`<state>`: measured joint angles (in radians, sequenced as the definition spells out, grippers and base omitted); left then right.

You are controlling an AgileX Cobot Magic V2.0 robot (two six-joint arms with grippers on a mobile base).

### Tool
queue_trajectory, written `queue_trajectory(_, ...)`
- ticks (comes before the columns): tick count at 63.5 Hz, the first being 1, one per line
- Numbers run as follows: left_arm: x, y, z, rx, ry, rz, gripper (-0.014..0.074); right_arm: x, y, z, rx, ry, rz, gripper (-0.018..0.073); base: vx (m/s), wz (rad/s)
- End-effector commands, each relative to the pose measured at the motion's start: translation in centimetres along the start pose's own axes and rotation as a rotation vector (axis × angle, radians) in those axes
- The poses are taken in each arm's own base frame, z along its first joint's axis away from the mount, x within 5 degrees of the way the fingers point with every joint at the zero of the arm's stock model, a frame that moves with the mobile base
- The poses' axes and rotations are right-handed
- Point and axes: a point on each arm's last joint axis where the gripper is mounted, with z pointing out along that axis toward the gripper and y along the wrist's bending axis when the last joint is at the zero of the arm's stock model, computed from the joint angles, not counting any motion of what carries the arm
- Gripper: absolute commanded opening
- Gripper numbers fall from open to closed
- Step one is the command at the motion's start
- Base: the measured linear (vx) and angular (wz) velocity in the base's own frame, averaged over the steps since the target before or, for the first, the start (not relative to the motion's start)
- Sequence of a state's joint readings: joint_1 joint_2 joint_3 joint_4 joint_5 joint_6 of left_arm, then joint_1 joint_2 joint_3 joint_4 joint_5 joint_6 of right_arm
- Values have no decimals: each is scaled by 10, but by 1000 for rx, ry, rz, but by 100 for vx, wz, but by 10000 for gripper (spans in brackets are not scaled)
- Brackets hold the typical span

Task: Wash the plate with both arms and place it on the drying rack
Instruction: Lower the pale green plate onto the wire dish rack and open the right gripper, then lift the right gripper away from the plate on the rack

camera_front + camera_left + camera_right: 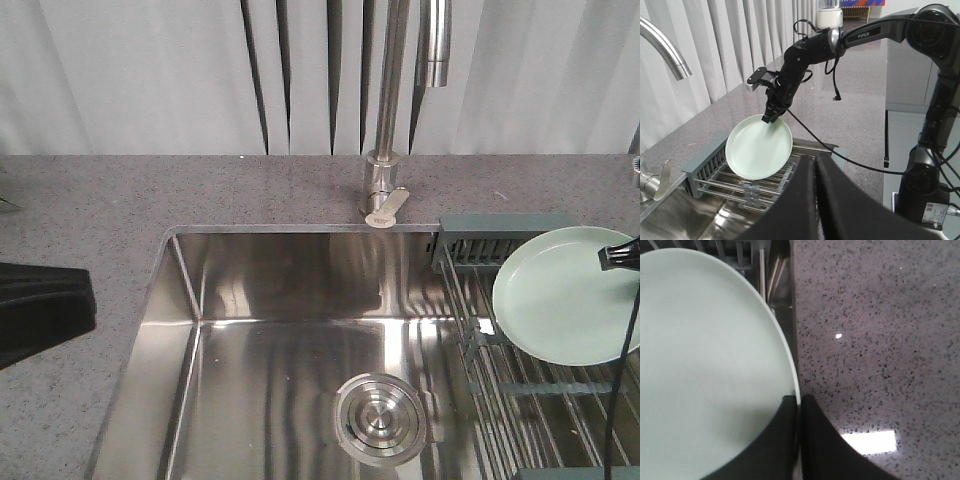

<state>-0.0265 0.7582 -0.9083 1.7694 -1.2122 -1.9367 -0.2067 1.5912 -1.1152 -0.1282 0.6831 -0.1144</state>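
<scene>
The pale mint-green plate (565,295) is held tilted over the drying rack (500,235) on the sink's right side. My right gripper (618,256) is shut on the plate's right rim. The right wrist view shows its fingers (785,440) pinching the rim of the plate (705,365). In the left wrist view the right gripper (771,117) grips the plate (757,147) at its top edge above the rack (705,162). I cannot tell whether the plate's lower edge touches the wires. My left gripper (816,159) is shut and empty, and its arm (40,305) rests over the left counter.
The steel sink (290,330) has a round drain (380,415) and a tall faucet (385,110) behind it. Speckled grey countertop (90,210) surrounds the sink, with white curtains behind. A blender (829,12) stands far back on the counter.
</scene>
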Motion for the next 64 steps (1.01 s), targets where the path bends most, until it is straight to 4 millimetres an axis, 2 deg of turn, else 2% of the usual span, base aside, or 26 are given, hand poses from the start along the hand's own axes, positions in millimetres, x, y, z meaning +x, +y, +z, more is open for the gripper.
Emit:
queue_trajectory(1,-7,2,-1,-34,-19,22,-6,-12,-5,-11,24,-93,3,1,0,0)
queue_trajectory(8,-7,2,-1,-34,-19,22,-6,-14,-4,-10,12,-109,11,20,0,0)
queue_trajectory(14,-8,1,-1,-35,-19,23,-6,-15,-3,-11,8,-116,7,71,0,0)
queue_trajectory(20,-8,1,-1,-35,-19,23,-6,-16,-3,-11,8,-127,-1,154,0,0)
queue_trajectory(33,-8,1,-1,-35,-19,23,-6,-18,-4,-12,12,-155,2,414,0,0)
queue_trajectory(39,-8,1,-1,-35,-19,23,-6,-18,-4,-21,8,-179,23,458,0,0)
queue_trajectory(45,-8,1,-1,-34,-20,23,-6,-18,-4,-48,-6,-243,51,427,0,0)
queue_trajectory(50,-8,1,-1,-34,-20,23,-6,-15,-2,-75,-34,-295,67,345,0,0)
queue_trajectory(61,-8,1,-1,-34,-20,23,-6,8,13,-159,-169,-481,12,17,0,0)
queue_trajectory(64,-8,1,-1,-34,-20,23,-6,16,18,-178,-211,-524,-19,-15,0,0)
